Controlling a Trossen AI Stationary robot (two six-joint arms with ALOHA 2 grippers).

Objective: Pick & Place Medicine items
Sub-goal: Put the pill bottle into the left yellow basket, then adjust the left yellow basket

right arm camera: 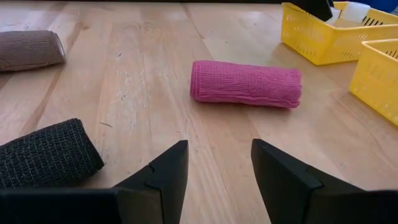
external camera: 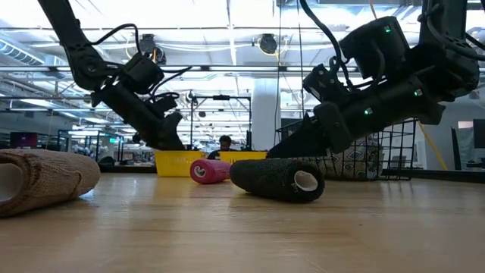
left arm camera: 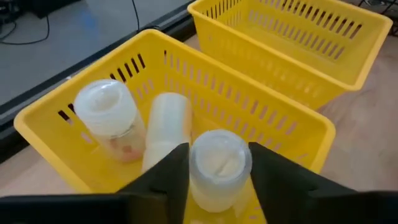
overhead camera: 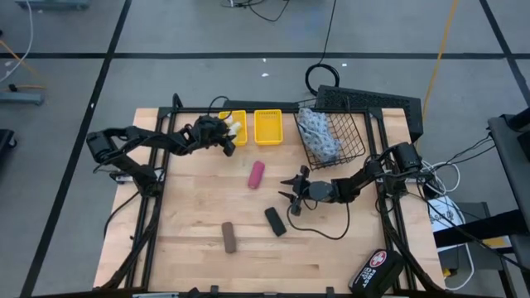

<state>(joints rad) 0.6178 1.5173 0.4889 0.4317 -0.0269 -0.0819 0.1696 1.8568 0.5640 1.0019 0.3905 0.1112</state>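
Note:
My left gripper [overhead camera: 228, 137] reaches over the left yellow basket [overhead camera: 240, 117] and is letting go of a small white bottle [left arm camera: 217, 168]. Two more white bottles are in that basket, one upright [left arm camera: 109, 115] and one on its side [left arm camera: 165, 124]. My right gripper [overhead camera: 290, 189] is open, low over the table, pointing at the magenta roll [right arm camera: 245, 84], which lies on its side. The black roll [overhead camera: 275, 221] and the brown roll [overhead camera: 228, 237] also lie on the wood. The blue-white pouch [overhead camera: 319, 135] sits in the wire basket. My left gripper is opening around the white bottle, one finger [left arm camera: 171, 171] on each side. The fingers slant down from the table's left side. The bottle's cap end [left arm camera: 219, 154] faces the wrist camera, and the bottle is inside the basket.
A second yellow basket [overhead camera: 267, 127] stands right of the first. The black wire basket [overhead camera: 352, 136] is at the far right. A black case with a red-white cross [overhead camera: 377, 269] lies at the near right corner. Bare wood lies between the rolls.

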